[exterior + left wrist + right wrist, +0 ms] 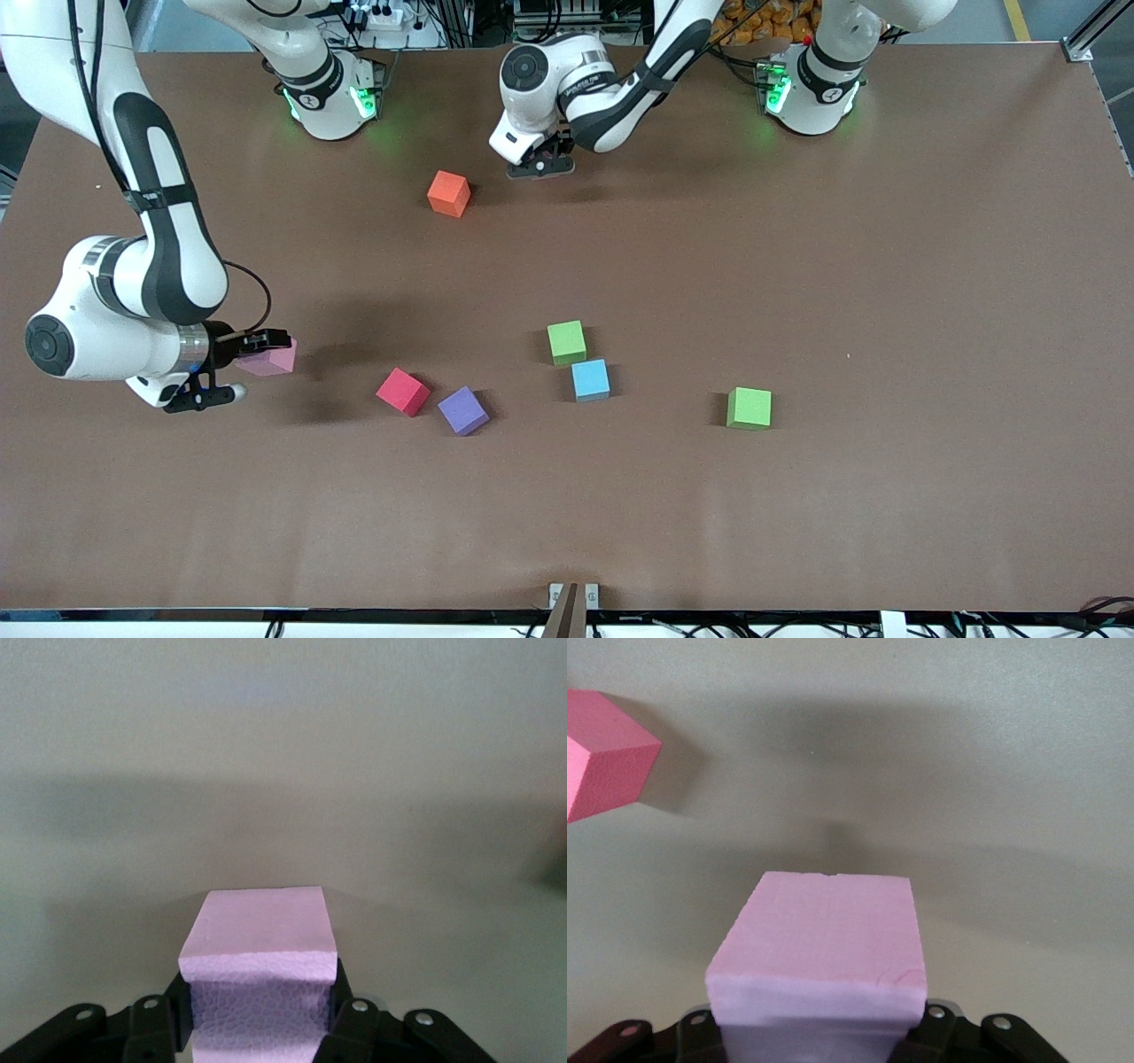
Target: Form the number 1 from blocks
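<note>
My right gripper [264,353] is shut on a pink block [278,359] well above the table at the right arm's end; the right wrist view shows that pink block [824,948] between the jaws. A red block [403,391] and a purple block [463,410] lie close by. A green block [567,342] touches a blue block [590,379] at mid-table. Another green block [749,408] lies toward the left arm's end. My left gripper [540,167] is low near the bases, beside the orange block [449,193], shut on a second pink block [259,939], which the hand hides in the front view.
Both arm bases [332,97] [811,89] stand along the table edge farthest from the front camera. A small metal bracket [573,601] sits at the nearest edge. The red block [607,749] also shows in the right wrist view.
</note>
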`<state>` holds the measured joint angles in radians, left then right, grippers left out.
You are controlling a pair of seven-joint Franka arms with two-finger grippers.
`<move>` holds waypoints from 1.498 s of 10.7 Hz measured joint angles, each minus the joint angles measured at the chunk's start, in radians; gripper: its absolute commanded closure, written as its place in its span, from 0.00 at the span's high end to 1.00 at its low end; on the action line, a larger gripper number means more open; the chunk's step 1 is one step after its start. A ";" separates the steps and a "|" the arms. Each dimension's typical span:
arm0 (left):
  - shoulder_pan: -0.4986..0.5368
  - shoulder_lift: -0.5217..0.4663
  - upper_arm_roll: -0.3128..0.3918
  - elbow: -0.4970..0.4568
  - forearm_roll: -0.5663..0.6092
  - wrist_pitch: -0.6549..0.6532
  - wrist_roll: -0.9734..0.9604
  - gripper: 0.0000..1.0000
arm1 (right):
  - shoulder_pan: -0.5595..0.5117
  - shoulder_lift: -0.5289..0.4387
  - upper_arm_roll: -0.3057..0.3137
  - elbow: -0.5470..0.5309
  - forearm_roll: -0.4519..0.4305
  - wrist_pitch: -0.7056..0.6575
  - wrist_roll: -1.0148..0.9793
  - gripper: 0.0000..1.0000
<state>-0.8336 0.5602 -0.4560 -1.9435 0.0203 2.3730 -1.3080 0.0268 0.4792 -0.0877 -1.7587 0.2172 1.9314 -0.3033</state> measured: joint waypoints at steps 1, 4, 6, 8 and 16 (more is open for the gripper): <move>-0.002 -0.009 -0.005 -0.011 0.040 0.000 0.000 0.00 | 0.000 0.000 0.000 0.000 0.000 0.000 0.000 0.00; -0.001 -0.017 -0.008 -0.021 0.082 0.001 0.002 0.00 | 0.000 0.000 0.000 0.000 0.000 0.000 0.000 0.00; 0.001 -0.017 -0.004 -0.023 0.084 0.016 0.020 0.00 | 0.000 0.000 0.000 0.000 -0.001 0.000 0.000 0.00; 0.003 -0.017 0.008 -0.024 0.084 0.034 0.047 0.00 | 0.000 0.000 0.000 0.000 -0.001 0.000 0.000 0.00; 0.010 -0.010 0.048 -0.025 0.084 0.057 0.070 1.00 | -0.001 -0.003 -0.001 0.000 -0.001 0.000 0.000 0.00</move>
<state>-0.8231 0.5501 -0.4075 -1.9685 0.1043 2.4298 -1.2379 0.0259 0.4766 -0.0890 -1.7584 0.2164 1.9316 -0.3032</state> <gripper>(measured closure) 0.097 0.344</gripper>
